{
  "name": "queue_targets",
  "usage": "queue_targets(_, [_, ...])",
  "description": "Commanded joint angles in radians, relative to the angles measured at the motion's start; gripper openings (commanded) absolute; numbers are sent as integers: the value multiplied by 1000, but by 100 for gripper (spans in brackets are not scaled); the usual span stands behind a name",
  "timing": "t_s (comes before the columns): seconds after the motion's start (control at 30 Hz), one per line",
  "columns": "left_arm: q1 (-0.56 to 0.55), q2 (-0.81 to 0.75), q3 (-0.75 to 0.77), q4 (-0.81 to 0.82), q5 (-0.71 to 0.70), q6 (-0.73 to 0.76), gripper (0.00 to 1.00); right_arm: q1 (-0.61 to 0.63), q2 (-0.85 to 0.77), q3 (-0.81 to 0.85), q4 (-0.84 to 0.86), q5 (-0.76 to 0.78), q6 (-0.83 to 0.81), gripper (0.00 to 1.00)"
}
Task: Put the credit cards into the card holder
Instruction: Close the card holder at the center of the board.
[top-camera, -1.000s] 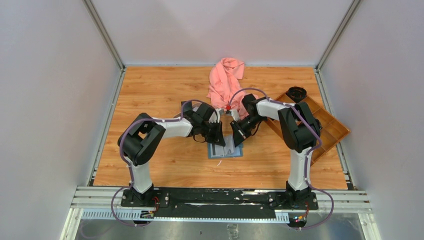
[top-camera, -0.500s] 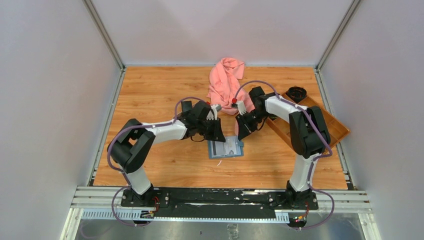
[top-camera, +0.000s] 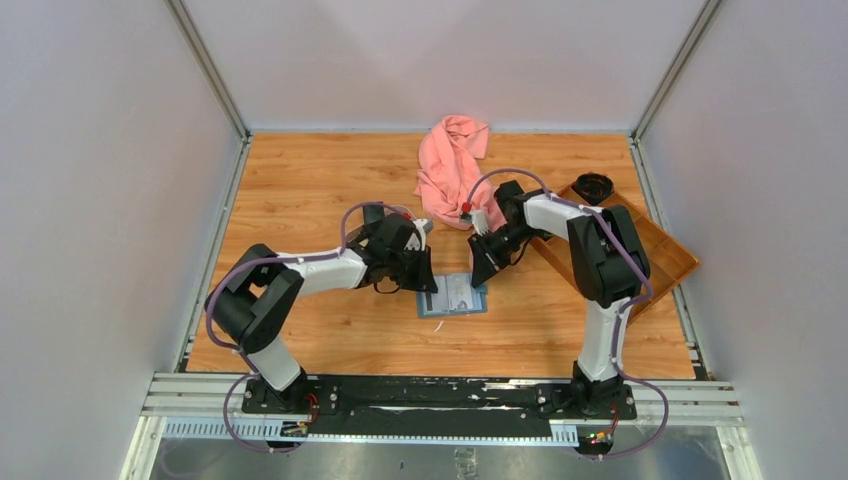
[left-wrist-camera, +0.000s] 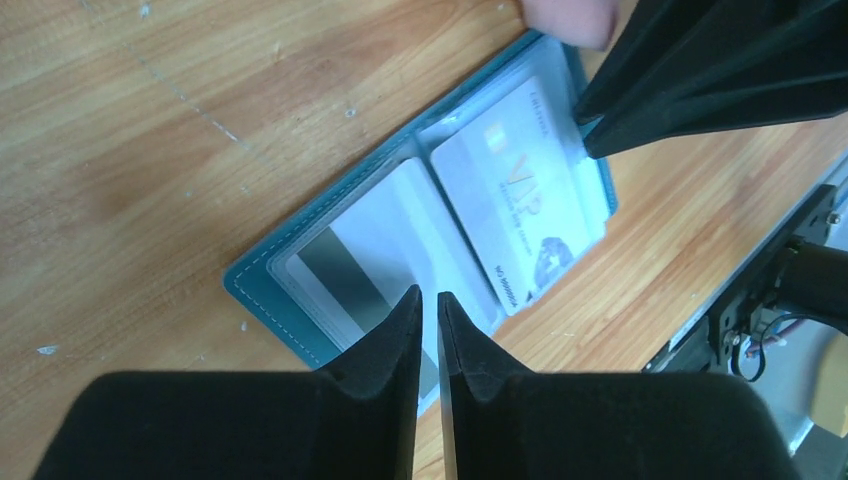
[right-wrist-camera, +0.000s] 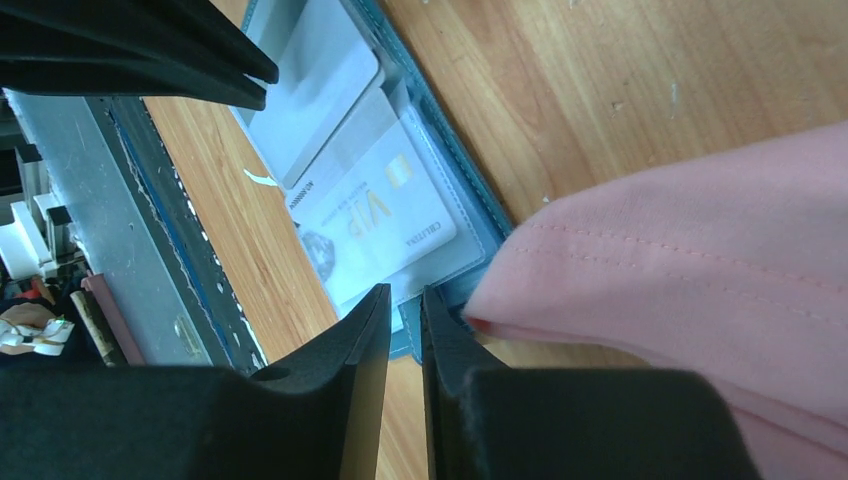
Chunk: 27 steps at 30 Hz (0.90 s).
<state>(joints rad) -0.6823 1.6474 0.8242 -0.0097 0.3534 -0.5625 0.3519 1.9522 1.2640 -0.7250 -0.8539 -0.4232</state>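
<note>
The teal card holder (top-camera: 452, 297) lies spread open on the wooden table. In the left wrist view the card holder (left-wrist-camera: 262, 290) shows two credit cards in its clear pockets: a white VIP card (left-wrist-camera: 520, 200) and a pale card with a dark stripe (left-wrist-camera: 365, 255). The right wrist view shows the same VIP card (right-wrist-camera: 375, 225) and pale card (right-wrist-camera: 310, 90). My left gripper (top-camera: 428, 283) (left-wrist-camera: 428, 293) hovers at the holder's left edge, jaws a slit apart and empty. My right gripper (top-camera: 480, 272) (right-wrist-camera: 405, 288) hangs over the holder's far right corner, also slightly open and empty.
A pink cloth (top-camera: 450, 165) lies behind the holder, and its edge (right-wrist-camera: 700, 260) reaches almost to the holder's corner. A brown wooden compartment tray (top-camera: 650, 250) sits at the right with a black round object (top-camera: 593, 186) at its far end.
Both grippers have drawn back slightly to the edges of the card holder, the left one leftward and the right one toward the far right. Their jaws have parted a little. The holder now lies mostly uncovered.
</note>
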Motion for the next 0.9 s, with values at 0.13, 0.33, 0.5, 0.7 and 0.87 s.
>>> queue_targets(0.13, [-13, 75, 43, -12, -32, 7, 10, -1, 74, 8, -20, 38, 24, 19])
queue_targets(0.33, [-29, 120, 88, -48, -31, 6, 10, -1, 88, 12, -21, 82, 29, 17])
queue_targets(0.5, [-31, 159, 107, -89, -22, 15, 9, -1, 90, 12, -21, 84, 29, 16])
queue_targets(0.7, [-44, 183, 112, -63, 7, -12, 9, 2, 92, 12, -21, 78, 30, 16])
queue_targets(0.87, [-48, 187, 106, 0, 40, -64, 9, 5, 90, 12, -21, 51, 33, 18])
